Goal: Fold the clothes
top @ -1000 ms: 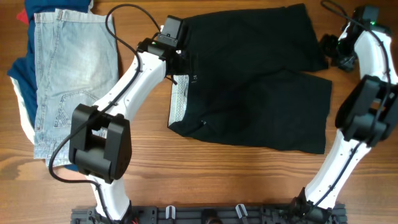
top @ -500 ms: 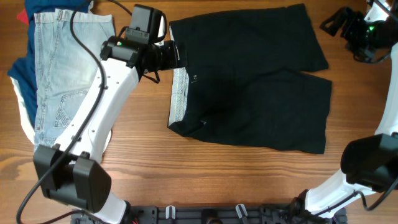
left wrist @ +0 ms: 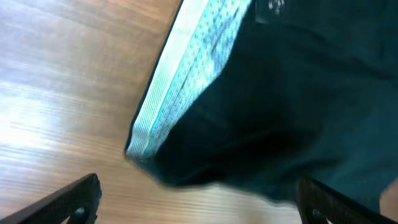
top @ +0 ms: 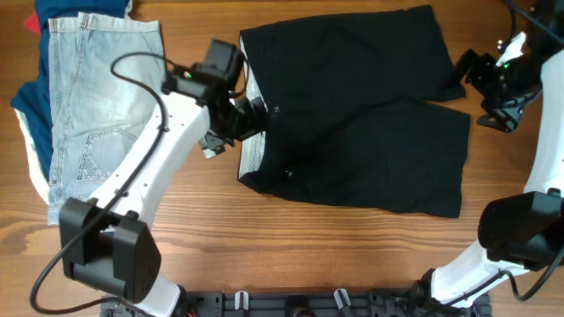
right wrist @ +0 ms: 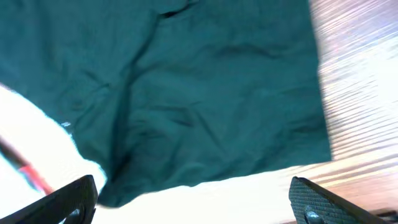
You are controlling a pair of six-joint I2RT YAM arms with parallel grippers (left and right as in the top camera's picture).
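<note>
Both arms look poised to take hold for the first fold. The left gripper (top: 249, 116) hangs with fingers spread and empty, the waistband (left wrist: 186, 81) just ahead of its tips. The black shorts (top: 361, 114) lie flat between the two grippers, plain and slightly creased, the white speckled lining showing. The right gripper (top: 476, 91) is equally wide and empty, with the leg hem (right wrist: 217, 177) before its fingers. Next, each should probably lower and pinch its edge.

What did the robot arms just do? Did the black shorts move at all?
The left arm stayed by the waistband of the black shorts, shifting toward the near edge. The right arm pulled away toward the far edge, then returned beside the shorts. Both sets of jaws are open; nothing was grabbed. The black shorts and the denim shorts stayed put.
</note>
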